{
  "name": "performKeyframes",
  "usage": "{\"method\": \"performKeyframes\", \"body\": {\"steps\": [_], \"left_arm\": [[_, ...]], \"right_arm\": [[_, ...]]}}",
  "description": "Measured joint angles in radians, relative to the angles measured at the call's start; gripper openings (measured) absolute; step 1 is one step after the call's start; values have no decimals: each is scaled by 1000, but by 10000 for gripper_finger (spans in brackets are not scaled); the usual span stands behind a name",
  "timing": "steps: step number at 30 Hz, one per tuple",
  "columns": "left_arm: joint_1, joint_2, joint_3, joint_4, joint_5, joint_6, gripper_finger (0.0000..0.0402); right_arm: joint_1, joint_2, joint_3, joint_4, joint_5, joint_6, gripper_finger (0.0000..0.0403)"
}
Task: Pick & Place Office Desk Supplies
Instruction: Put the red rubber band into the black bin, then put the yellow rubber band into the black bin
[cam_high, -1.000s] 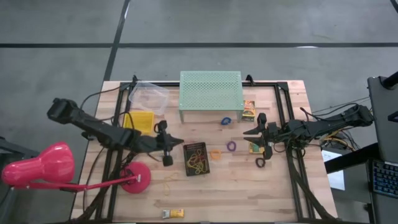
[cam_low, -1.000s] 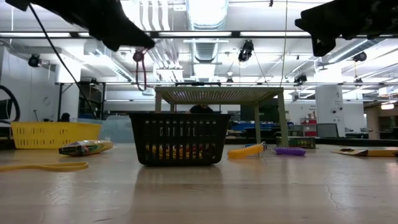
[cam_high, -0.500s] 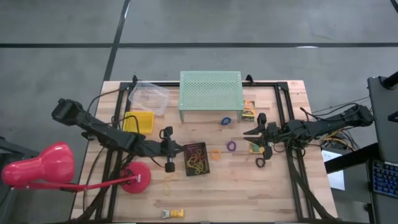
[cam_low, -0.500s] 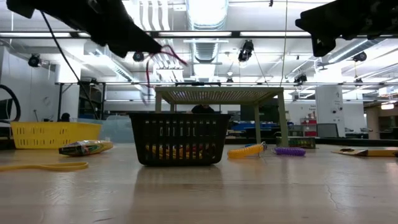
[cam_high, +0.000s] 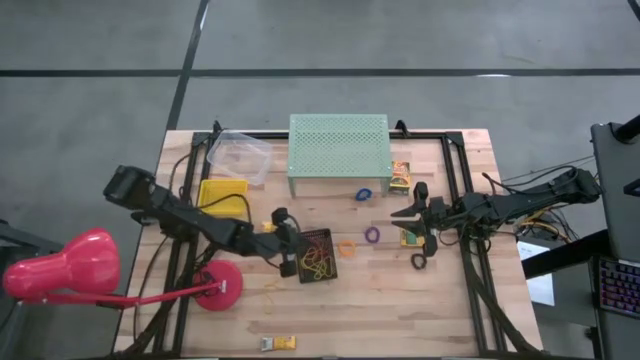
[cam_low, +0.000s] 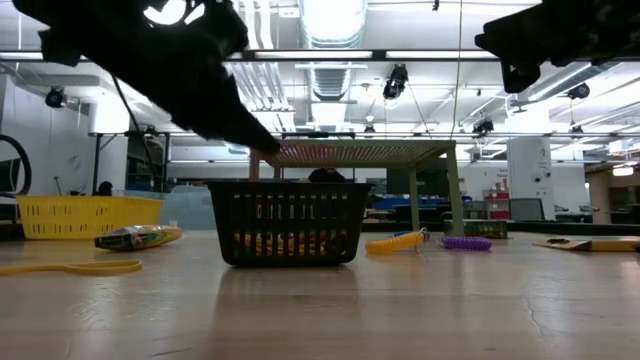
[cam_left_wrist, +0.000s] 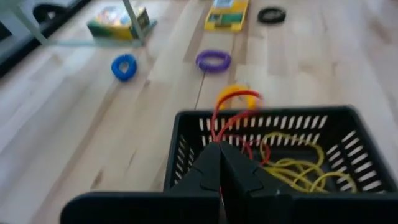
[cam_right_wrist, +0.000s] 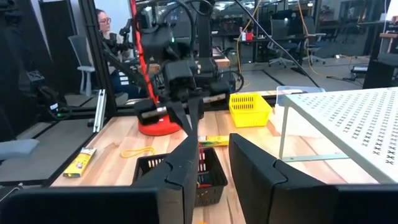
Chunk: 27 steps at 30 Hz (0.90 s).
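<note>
From above, the left gripper (cam_high: 291, 262) reaches over the near-left edge of the black basket (cam_high: 316, 256), its fingers pinched together on a red rubber band. Yellow bands lie tangled in the basket just beyond it. Farther out on the worktop (cam_high: 460, 310) lie an orange band (cam_high: 346, 247), a purple ring (cam_high: 372, 235) and a blue ring (cam_high: 364, 194), the last near the foot of the mint-green stand (cam_high: 339, 142). The right gripper (cam_high: 418, 228) hovers well apart, above a small yellow printed box (cam_high: 409, 238), with a black ring (cam_high: 418, 261) just beside it.

Level with the worktop, the left arm (cam_low: 170, 65) comes down from the upper left to a point just above the basket's (cam_low: 288, 221) rim; the band cannot be made out there.

From the left wrist, the closed fingers (cam_left_wrist: 217, 171) clamp the red rubber band (cam_left_wrist: 225, 121) at its lower end. Its long loop runs up and away from the fingertips, over the basket's far wall, while the strand nearest the tips hangs inside the basket (cam_left_wrist: 273, 121) beside the yellow bands (cam_left_wrist: 298, 165).

From the right wrist, that arm's own fingers (cam_right_wrist: 186, 165) stand parted with nothing between them. The left gripper (cam_right_wrist: 185, 109) shows ahead, above the basket (cam_right_wrist: 183, 168). A person sits in the room behind.
</note>
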Motion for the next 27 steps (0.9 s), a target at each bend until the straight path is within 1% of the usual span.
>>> {"method": "performKeyframes", "body": {"steps": [8, 18, 22, 27], "left_arm": [[20, 105, 42, -99, 29, -84, 4], [22, 86, 42, -97, 37, -85, 28], [22, 86, 42, -97, 38, -85, 53], [22, 86, 42, -97, 65, -74, 108]], "right_arm": [[0, 0, 0, -4, 0, 0, 77], [0, 0, 0, -3, 0, 0, 89], [0, 0, 0, -3, 0, 0, 91], [0, 0, 0, -3, 0, 0, 84]]}}
